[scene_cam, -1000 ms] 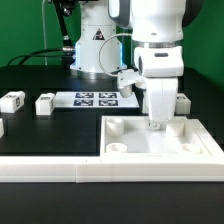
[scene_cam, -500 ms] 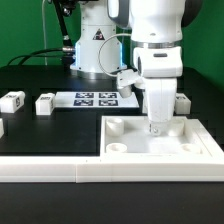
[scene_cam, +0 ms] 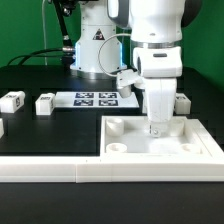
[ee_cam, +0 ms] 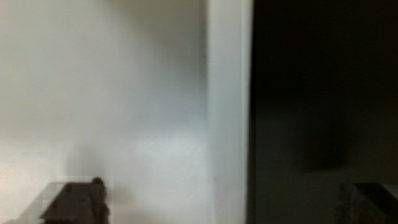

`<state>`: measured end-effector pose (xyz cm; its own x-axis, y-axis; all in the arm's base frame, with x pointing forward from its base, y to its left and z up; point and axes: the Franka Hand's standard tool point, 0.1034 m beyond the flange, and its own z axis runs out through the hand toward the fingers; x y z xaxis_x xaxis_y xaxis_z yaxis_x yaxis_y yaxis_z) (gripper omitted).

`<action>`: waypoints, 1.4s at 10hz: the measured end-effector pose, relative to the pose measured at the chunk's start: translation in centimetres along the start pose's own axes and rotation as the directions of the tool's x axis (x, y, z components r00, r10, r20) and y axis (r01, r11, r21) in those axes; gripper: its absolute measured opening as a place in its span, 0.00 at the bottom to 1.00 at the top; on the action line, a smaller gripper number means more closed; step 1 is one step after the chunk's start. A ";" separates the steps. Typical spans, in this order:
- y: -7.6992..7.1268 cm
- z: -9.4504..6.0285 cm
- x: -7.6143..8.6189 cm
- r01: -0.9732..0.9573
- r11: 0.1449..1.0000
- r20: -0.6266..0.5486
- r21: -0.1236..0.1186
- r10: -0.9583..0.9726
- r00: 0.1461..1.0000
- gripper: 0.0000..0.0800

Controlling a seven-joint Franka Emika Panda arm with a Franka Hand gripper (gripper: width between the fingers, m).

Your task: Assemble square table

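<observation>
Flat on the black tabletop (scene_cam: 60, 128), large white plastic square slab (scene_cam: 172, 143) with raised rim and corner sockets; tool (scene_cam: 155, 127) low at the slab's far rim, fingers (ee_cam: 75, 200) spread apart, clamped on nothing. Likely risk on pulling away: a finger snagging that rim, skewing the slab off the long white L-shaped rail (scene_cam: 60, 166) at its near edge.

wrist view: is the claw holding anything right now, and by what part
Nothing is held. The claw stands wide open over the white slab, clamping no part of it.
</observation>
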<state>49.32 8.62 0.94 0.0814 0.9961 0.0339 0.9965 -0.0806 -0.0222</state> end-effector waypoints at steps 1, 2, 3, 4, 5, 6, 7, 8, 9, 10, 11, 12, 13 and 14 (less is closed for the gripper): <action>-0.3 -0.9 0.3 -0.062 0.998 0.002 -0.009 0.062 0.998 0.81; -0.8 -2.2 0.8 -0.123 0.992 0.002 -0.024 0.123 0.992 0.81; -1.5 -3.4 1.5 -0.175 0.984 0.001 -0.038 0.175 0.985 0.81; -2.2 -4.3 2.2 -0.204 0.978 -0.001 -0.051 0.204 0.979 0.81; -2.6 -5.0 2.6 -0.223 0.973 -0.006 -0.062 0.223 0.975 0.81; -2.9 -5.4 2.8 -0.231 0.970 -0.012 -0.070 0.231 0.973 0.81; -2.9 -5.1 2.6 -0.242 0.968 -0.011 -0.065 0.242 0.970 0.81; -2.8 -5.0 2.6 -0.294 0.954 -0.015 -0.063 0.294 0.956 0.81; -2.9 -5.0 2.7 -0.365 0.929 -0.020 -0.061 0.364 0.931 0.81; -2.9 -5.0 2.7 -0.404 0.913 -0.023 -0.060 0.403 0.915 0.81; -3.0 -5.0 2.7 -0.499 0.865 -0.030 -0.057 0.498 0.867 0.81; -3.8 -4.9 3.0 -0.612 0.789 -0.035 -0.050 0.611 0.790 0.81; -4.4 -4.9 3.6 -0.705 0.708 -0.037 -0.044 0.704 0.709 0.81; -4.8 -5.0 4.7 -0.799 0.600 -0.043 -0.036 0.798 0.601 0.81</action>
<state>45.02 13.55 6.17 0.8449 0.5330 0.0459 0.5337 -0.8457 -0.0045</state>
